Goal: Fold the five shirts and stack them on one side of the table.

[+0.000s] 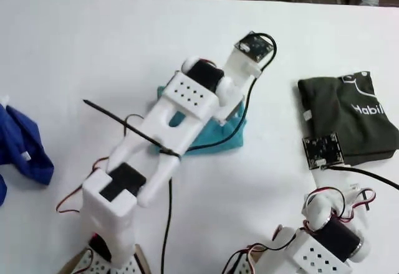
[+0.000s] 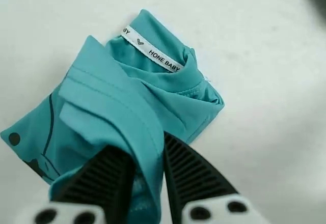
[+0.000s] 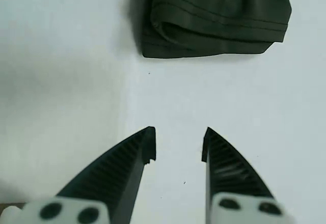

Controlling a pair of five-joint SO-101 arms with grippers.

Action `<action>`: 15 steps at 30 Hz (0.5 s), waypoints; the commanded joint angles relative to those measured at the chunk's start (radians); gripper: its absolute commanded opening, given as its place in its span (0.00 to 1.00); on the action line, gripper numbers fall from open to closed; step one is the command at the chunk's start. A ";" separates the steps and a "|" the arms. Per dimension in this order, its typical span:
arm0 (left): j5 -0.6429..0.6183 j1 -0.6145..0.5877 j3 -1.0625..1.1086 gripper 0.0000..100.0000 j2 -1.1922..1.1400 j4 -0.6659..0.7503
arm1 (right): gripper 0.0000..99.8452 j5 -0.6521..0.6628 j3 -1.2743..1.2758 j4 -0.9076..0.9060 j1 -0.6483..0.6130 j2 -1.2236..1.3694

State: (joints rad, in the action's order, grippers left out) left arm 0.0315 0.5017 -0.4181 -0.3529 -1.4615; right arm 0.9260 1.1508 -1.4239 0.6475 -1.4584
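The teal shirt [image 2: 127, 96] was found near the middle of the worktop [image 1: 93, 50], bunched into a rough, thick packet with its neck label turned up. A fold of its cloth was pinched between the jaws of the left gripper [image 2: 147, 150], the fabric draped over one finger. In the high view the left arm [image 1: 162, 137] was stretched over this shirt and most of it was covered.

The dark green shirt [image 1: 349, 121] was laid flat on the right arm's side of the worktop, folded into a compact rectangle with neat layered hems. The right gripper [image 3: 178, 135] was held just short of that shirt's edge, over bare worktop, with its jaws spread and nothing between them.

A blue shirt [image 1: 22, 143] was left crumpled at the outer edge on the left arm's side, well apart from the others.

From this, the task was judged to be in its early part. One shirt could be counted as folded and placed, and a second as in hand, its folds not yet tidy. The blue one was untouched. No stack had been started, since nothing was laid on the dark green shirt.
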 commanded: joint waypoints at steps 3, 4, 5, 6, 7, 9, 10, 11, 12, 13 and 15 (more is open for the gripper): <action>0.008 0.014 -0.012 0.09 0.008 0.008 | 0.16 -0.008 -0.005 0.015 0.004 -0.013; 0.035 0.021 -0.012 0.13 0.008 0.006 | 0.16 -0.008 -0.005 0.015 0.005 -0.013; 0.058 0.029 -0.012 0.18 0.008 -0.002 | 0.16 -0.008 -0.005 0.015 0.005 -0.013; 0.074 0.037 -0.012 0.23 0.009 -0.011 | 0.16 -0.008 -0.005 0.015 0.005 -0.013; 0.078 0.049 -0.012 0.26 0.012 -0.015 | 0.16 -0.008 -0.005 0.015 0.005 -0.013; 0.081 0.060 -0.027 0.27 0.014 -0.026 | 0.16 -0.008 -0.005 0.013 0.005 -0.013; 0.081 0.058 -0.050 0.26 0.012 -0.041 | 0.16 -0.008 -0.005 0.013 0.005 -0.013; 0.081 0.057 -0.077 0.25 0.012 -0.058 | 0.16 -0.008 -0.005 0.013 0.008 -0.013; 0.083 0.048 -0.108 0.25 0.012 -0.074 | 0.16 -0.008 -0.005 0.013 0.010 -0.013; 0.083 0.038 -0.143 0.25 0.012 -0.091 | 0.16 -0.008 -0.005 0.013 0.010 -0.013; 0.083 0.002 -0.219 0.25 0.006 -0.124 | 0.16 -0.008 -0.005 0.013 0.010 -0.013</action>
State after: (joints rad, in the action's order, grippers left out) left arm 0.1051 0.5401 -0.5178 -0.3560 -1.5397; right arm 0.9260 1.1508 -1.4239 0.6475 -1.4584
